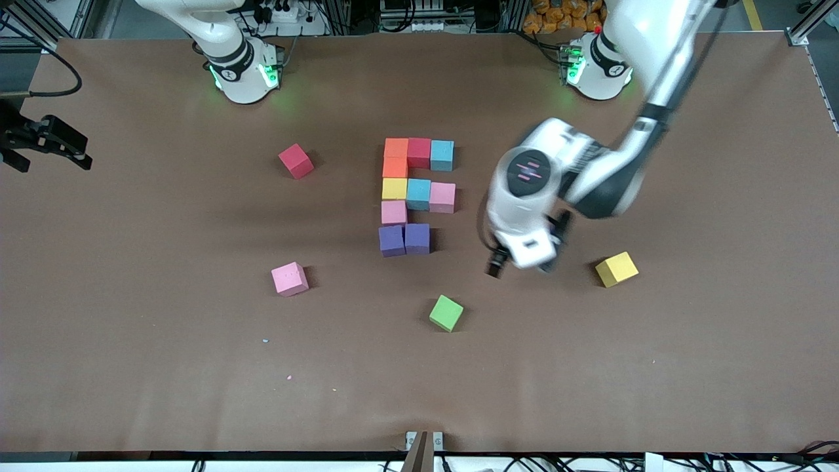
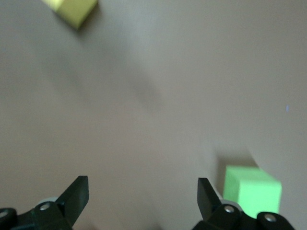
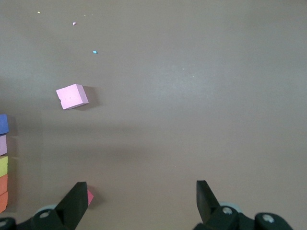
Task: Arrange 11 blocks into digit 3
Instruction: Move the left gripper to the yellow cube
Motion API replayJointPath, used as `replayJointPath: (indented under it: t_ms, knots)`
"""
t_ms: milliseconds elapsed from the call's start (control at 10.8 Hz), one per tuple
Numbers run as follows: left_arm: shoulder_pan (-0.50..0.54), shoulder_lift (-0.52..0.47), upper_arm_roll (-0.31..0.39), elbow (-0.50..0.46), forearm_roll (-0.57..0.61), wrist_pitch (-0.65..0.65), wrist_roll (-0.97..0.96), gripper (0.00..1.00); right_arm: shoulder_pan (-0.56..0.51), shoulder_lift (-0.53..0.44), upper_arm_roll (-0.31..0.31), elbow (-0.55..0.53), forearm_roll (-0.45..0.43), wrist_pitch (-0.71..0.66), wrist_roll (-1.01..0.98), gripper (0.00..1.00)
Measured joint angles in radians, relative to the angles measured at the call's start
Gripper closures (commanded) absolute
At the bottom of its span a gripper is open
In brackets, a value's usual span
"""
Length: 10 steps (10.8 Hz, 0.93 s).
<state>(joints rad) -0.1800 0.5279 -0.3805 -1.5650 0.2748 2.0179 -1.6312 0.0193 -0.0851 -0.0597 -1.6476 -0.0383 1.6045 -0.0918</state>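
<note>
Ten blocks lie together mid-table: orange (image 1: 396, 147), red (image 1: 419, 152) and light blue (image 1: 442, 155) in the row farthest from the front camera, then orange, yellow (image 1: 394, 189), light blue, pink (image 1: 442, 197), pink, and two purple (image 1: 404, 239) nearest it. Loose blocks: red (image 1: 296, 160), pink (image 1: 290, 278) (image 3: 72, 96), green and yellow (image 1: 616, 269) (image 2: 72, 8). My left gripper (image 1: 521, 265) (image 2: 142, 196) hangs open and empty over bare table between the green cube and the loose yellow block. My right gripper (image 3: 140, 201) is open and empty, high over the table, with the loose red block (image 3: 89, 197) beside one finger.
A green cube (image 1: 446, 313) (image 2: 252, 190) sits nearer the front camera than the block group, close to the left gripper. My right gripper (image 1: 46, 141) juts in at the right arm's end of the table. The group's edge (image 3: 3, 163) shows in the right wrist view.
</note>
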Motion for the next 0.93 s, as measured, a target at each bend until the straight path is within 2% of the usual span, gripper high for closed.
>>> replayJointPath:
  t_ms: [464, 929]
  knots:
    - [0.223, 0.012, 0.005, -0.028, 0.000, 0.000, 0.657, 0.00, 0.000, 0.005, -0.001, 0.000, -0.001, 0.011, 0.000, 0.00]
    - [0.373, 0.014, 0.005, -0.127, 0.030, 0.042, 0.844, 0.00, -0.003, 0.021, -0.005, 0.000, -0.002, 0.024, 0.000, 0.00]
